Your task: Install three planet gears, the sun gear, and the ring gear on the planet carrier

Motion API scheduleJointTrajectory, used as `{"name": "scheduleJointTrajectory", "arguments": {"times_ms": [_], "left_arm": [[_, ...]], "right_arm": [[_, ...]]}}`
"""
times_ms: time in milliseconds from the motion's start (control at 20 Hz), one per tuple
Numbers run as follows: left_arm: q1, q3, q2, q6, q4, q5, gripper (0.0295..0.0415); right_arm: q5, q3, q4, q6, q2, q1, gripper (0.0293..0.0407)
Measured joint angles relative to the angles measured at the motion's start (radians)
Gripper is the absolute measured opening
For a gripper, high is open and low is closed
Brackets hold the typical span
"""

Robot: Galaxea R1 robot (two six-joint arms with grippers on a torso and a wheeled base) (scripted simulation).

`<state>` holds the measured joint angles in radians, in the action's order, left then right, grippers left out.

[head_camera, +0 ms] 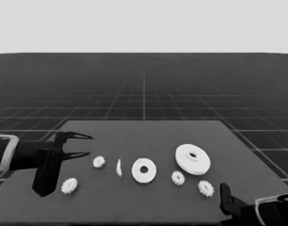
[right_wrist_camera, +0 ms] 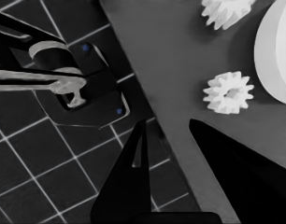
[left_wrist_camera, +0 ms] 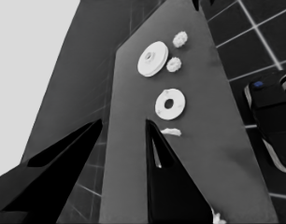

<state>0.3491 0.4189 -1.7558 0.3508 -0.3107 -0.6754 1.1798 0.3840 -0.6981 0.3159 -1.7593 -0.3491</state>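
While your left gripper [head_camera: 85, 145] waits over the table's [head_camera: 148, 129] left end with jaws spread and nothing between them, your right gripper [right_wrist_camera: 173, 154] sits parked at the near right corner, also spread. Nothing here carries readable writing. The smaller round part [head_camera: 144, 170] lies flat mid-table, hole up; the larger round part [head_camera: 193, 159] lies flat just right of it. Four gears [head_camera: 99, 162] lie scattered, teeth outward. A thin white piece [head_camera: 119, 167] stands on edge, long axis running away from you.

— What surrounds the dark desk [head_camera: 148, 132]?
— A dark floor [head_camera: 144, 84] with a pale grid, running to the horizon.
— And above it?
— A pale blank band [head_camera: 144, 26], evenly lit, featureless.
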Motion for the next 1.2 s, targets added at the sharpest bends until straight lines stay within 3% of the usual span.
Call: {"name": "scheduleJointTrajectory", "arguments": {"times_ms": [50, 100, 150, 200, 250, 300, 350, 400, 450, 550, 700, 750, 850, 1200], "left_arm": [[-0.071, -0.071, 0.003, -0.003, 0.073, -0.049, 0.0295], [-0.045, -0.043, 0.002, -0.002, 0.044, -0.030, 0.0297], [-0.029, -0.025, 0.001, -0.001, 0.026, -0.018, 0.0314], [-0.020, -0.015, 0.001, -0.001, 0.015, -0.011, 0.0347], [-0.248, 0.120, -0.169, -0.486, -0.465, -0.376, 0.0382], [-0.303, 0.321, -0.380, -0.964, -0.410, -0.728, 0.0404], [-0.307, 0.552, -0.511, -1.184, -0.189, -0.805, 0.0401], [-0.312, 0.742, -0.584, -1.264, -0.040, -0.801, 0.0393], [-0.317, 0.878, -0.632, -1.288, 0.052, -0.794, 0.0389], [-0.324, 1.032, -0.686, -1.288, 0.140, -0.793, 0.0385], [-0.327, 1.113, -0.715, -1.277, 0.178, -0.795, 0.0385], [-0.400, 1.161, -0.735, -1.260, 0.119, -0.746, 0.0385], [-0.480, 1.234, -0.766, -1.234, 0.073, -0.695, 0.0385], [-0.513, 1.283, -0.787, -1.215, 0.054, -0.665, 0.0385]], "right_arm": [[-0.023, -0.053, 0.076, -0.003, -0.014, -0.054, 0.0293], [-0.014, -0.029, 0.045, -0.002, -0.008, -0.034, 0.0308], [-0.008, -0.016, 0.026, -0.001, -0.005, -0.022, 0.0337], [-0.004, -0.008, 0.016, -0.001, -0.003, -0.015, 0.0368], [-0.002, -0.003, 0.009, 0.000, -0.001, -0.011, 0.0380], [-0.001, -0.001, 0.006, 0.000, -0.001, -0.009, 0.0383], [-0.001, 0.001, 0.004, 0.000, 0.000, -0.007, 0.0384], [0.000, 0.002, 0.002, 0.000, 0.000, -0.007, 0.0384], [0.000, 0.002, 0.001, 0.000, 0.000, -0.006, 0.0385], [0.000, 0.003, 0.001, 0.000, 0.000, -0.006, 0.0385], [0.000, 0.003, 0.001, 0.000, 0.000, -0.006, 0.0385], [0.000, 0.003, 0.000, 0.000, 0.000, -0.006, 0.0385], [0.000, 0.003, 0.000, 0.000, 0.000, -0.006, 0.0385], [0.000, 0.003, 0.000, 0.000, 0.000, -0.006, 0.0385]]}}
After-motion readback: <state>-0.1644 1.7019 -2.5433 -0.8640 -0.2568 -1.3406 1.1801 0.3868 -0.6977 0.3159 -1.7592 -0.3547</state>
